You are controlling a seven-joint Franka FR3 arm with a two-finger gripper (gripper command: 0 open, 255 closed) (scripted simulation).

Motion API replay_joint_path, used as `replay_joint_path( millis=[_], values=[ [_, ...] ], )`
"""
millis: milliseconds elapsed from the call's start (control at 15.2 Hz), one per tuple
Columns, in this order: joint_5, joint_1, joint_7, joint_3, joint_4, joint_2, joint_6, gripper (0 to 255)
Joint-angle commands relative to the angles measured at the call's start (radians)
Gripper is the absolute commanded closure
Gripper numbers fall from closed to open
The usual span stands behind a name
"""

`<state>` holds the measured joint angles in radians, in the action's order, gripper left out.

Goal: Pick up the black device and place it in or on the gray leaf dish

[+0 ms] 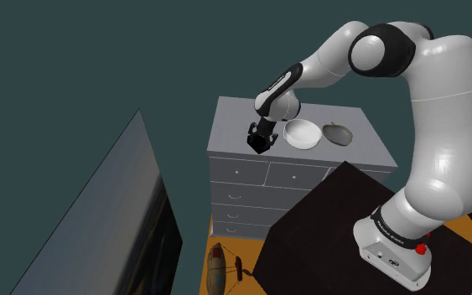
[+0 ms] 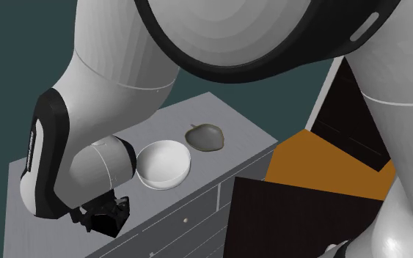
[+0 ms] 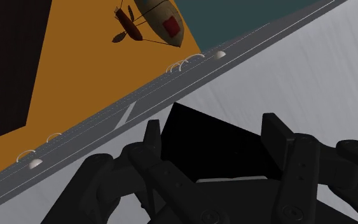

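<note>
Between the fingers of the pincer [image 3: 214,130]: the black device [image 3: 209,149], a flat dark block. One black finger stands against each of its sides.
Pincer state: clamped on the black device, as far as the wrist view shows, with no gap visible at either finger.
Device height: I cannot tell whether it rests on the surface or is raised off it.
Pincer place: over the grey top of the chest of drawers [image 1: 242,172], close to its front edge, at the end toward the shoulder view's left [image 1: 259,138]. In the second exterior view it hangs low under the white wrist [image 2: 106,218].
Edge beyond the device: the front lip of the chest top runs just past the device, with drawer handles showing below it.
White bowl [image 1: 303,132]: just beside the pincer, toward the shoulder view's right, between the pincer and the dish.
Grey leaf dish [image 1: 337,132]: next along the top after the bowl, near it and apart from the pincer; nothing lies in it [image 2: 205,136].
Floor [image 3: 75,83]: orange, with a small airship-shaped object [image 3: 158,19] lying before the chest.
Stand [image 1: 309,243]: a dark box beside the chest.
</note>
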<state>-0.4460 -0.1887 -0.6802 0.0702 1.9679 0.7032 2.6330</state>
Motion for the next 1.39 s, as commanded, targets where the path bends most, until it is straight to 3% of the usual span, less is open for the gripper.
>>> replay_joint_path(
  millis=[0,1320],
  values=[
    [0.0,-0.001,0.0,0.0,0.001,0.001,0.0,255],
    [0.052,0.023,-0.08,-0.04,0.064,-0.235,-0.169,255]
  ],
)
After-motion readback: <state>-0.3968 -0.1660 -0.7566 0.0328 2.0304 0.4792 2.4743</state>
